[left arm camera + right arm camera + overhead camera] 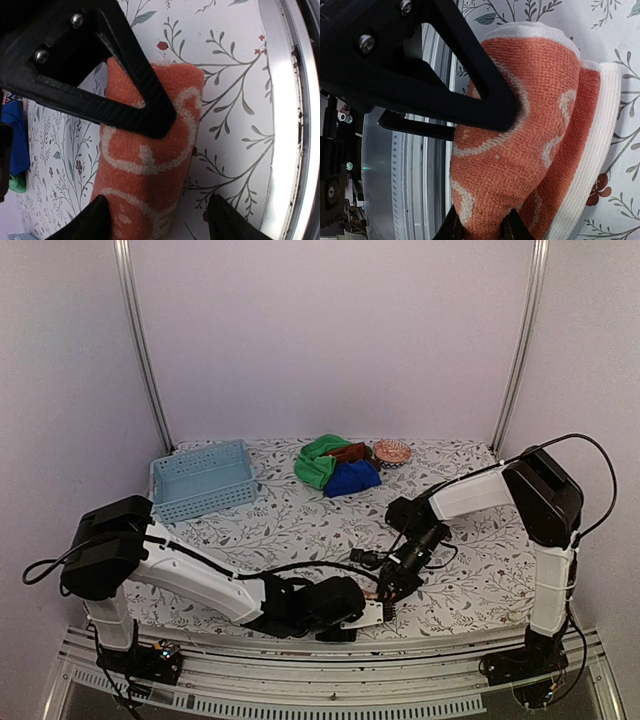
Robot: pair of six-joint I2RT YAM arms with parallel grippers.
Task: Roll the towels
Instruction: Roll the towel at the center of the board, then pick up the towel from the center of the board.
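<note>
I am finishing the first roll: the orange towel (145, 175) is lying as a tight bundle at the near edge of the table (300, 525), roughly midway between my two bases. My right gripper (482, 231) is pinching one end of the roll, jaws almost closed with cloth squeezed between them. My left gripper (162, 220) is partly open and still closing, its fingers straddling the roll and gripping nothing.

I am judging that the next move calls for easing the right jaws apart and drawing only that arm back and to the right, so that neither finger drags the outer flap loose. After that I am reaching for the far pile, where the green towel (318, 462), the blue towel (352, 479) and the rust-brown towel (350, 451) are lying bunched together.

The metal rail (285, 125) is running just beside the roll on its near side, so I am counting on no room there. Bare table is lying open toward the far side, with the basket (203, 478) far left and the small bowl (392, 451) touching the pile's right
</note>
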